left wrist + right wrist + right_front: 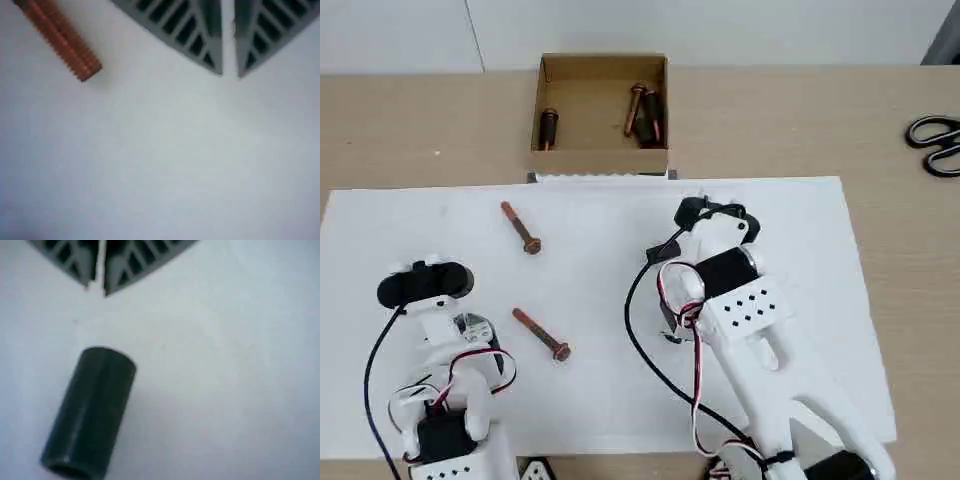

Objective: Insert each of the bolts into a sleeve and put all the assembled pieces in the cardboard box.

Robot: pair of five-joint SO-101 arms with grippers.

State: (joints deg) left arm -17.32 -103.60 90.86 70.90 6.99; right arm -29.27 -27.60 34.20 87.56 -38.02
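Observation:
Two copper bolts lie on the white sheet, one (521,228) nearer the cardboard box (603,155), the other (542,334) by the left arm. Its threaded end (62,37) lies apart from my left gripper (230,74), whose grey fingers are shut on nothing. My left gripper (428,285) hangs over the sheet's left side. A dark sleeve (90,412) lies on its side on the sheet just off my right gripper (97,289), also shut and empty. My right gripper (705,215) is mid-sheet, below the box. Inside the box lie bolts in sleeves (549,127) (646,110).
The white sheet (580,390) covers most of the wooden table. A pair of scissors (935,140) lies at the table's right edge. The right arm's white body (770,350) crosses the sheet's right half, trailing black and red wires.

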